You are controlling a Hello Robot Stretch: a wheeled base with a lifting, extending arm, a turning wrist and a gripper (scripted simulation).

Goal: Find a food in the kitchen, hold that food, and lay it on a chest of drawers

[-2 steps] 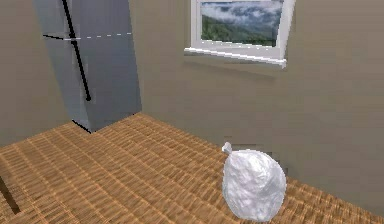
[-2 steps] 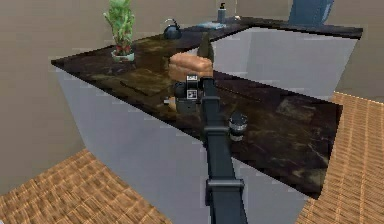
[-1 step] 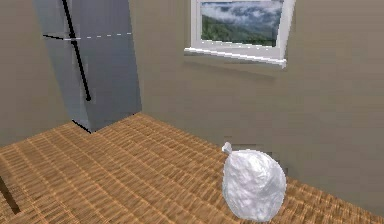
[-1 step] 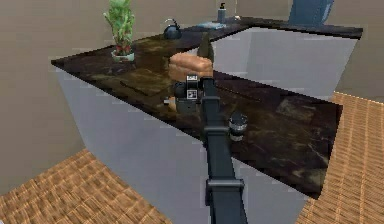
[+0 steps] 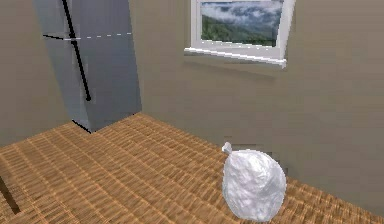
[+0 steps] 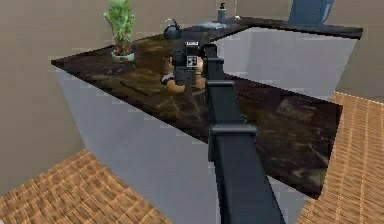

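Kitchen desk (image 6: 300, 130): dark stone, a potted plant (image 6: 121, 25) set at its corner.
End effector (image 6: 183, 68): extended over the desk; whether anything is held cannot be told.
Possible food: tan blob (image 6: 177, 84) seen on the desk at the end effector.
Ahead: grey fridge (image 5: 95, 60), white bag (image 5: 252, 185).

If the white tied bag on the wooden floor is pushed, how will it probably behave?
The white bag looks crinkled and bulging, so it would probably dent and slide rather than roll. Its thin skin, knotted at the top, suggests it is floppy and perhaps light for its size; the contents are hidden.
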